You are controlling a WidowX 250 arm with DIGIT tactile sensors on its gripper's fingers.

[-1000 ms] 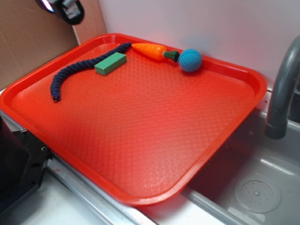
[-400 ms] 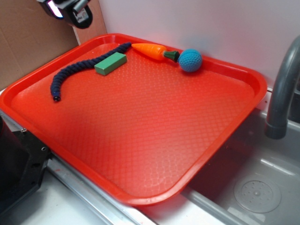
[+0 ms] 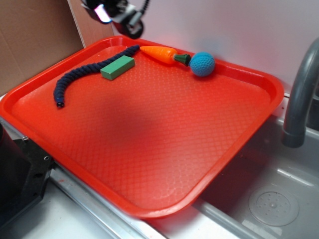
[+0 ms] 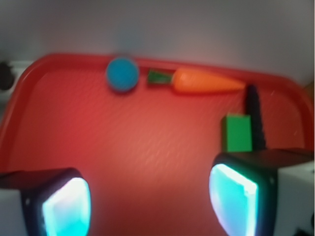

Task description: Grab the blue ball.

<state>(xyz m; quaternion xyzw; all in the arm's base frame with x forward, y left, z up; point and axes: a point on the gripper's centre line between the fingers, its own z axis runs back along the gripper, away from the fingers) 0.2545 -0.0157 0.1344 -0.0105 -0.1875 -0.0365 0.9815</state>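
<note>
The blue ball (image 3: 202, 63) is round, so no long axis or heading can be told. It is seen at the far edge of the red tray (image 3: 149, 134), nearly touching the carrot's (image 3: 162, 53) green end. The gripper (image 4: 150, 196) is held wide apart and empty, above the tray's far left corner.

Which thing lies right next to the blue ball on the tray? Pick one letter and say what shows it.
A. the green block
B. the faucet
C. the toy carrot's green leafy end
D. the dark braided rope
C: the blue ball sits at the red tray's far edge with the toy carrot's green end pointing at it and nearly touching; the green block and dark rope lie well away.
</note>
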